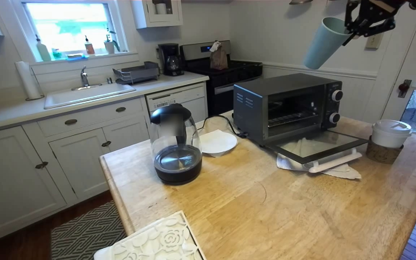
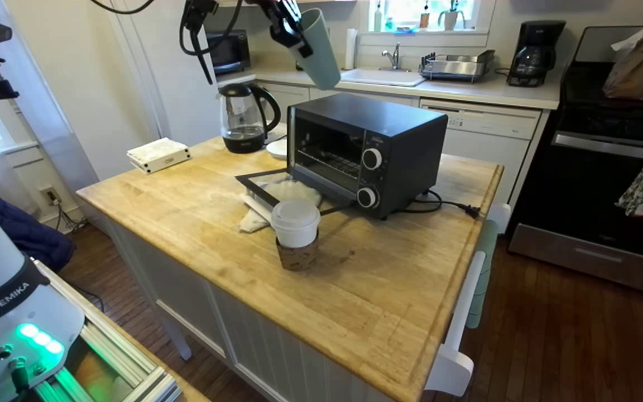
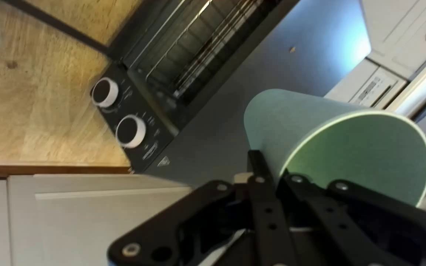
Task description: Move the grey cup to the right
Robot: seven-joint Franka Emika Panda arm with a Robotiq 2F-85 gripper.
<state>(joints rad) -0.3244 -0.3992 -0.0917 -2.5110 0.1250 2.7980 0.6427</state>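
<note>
Grasp and lift are judged complete; transfer and placement remain outstanding. The gripper (image 3: 272, 170) pinches the wall of the pale blue-green cup (image 1: 323, 45) at the rim: one jaw bears on the outer face and the other appears to sit inside the mouth. The cup is suspended in the air, tilted, with its base pointing obliquely downward and its mouth obliquely upward. In both exterior views it appears higher than the toaster oven (image 2: 374, 114) and touches neither the oven nor the wooden table (image 1: 244, 209); whether it is directly over the oven cannot be confirmed. Progress toward the right cannot be assessed, because no starting place or target is marked and the reference for "right" is not shown. Remaining steps, by judgement: complete any sideways travel, turn the cup upright, lower it until the base seats on a surface, then release the wall and withdraw. During these steps, maintain separation from the oven, the white lidded paper cup (image 2: 294, 223) and the glass carafe (image 2: 241, 118). As the hold is at the rim only, the cup is likely to pivot if its base strikes an edge.
</note>
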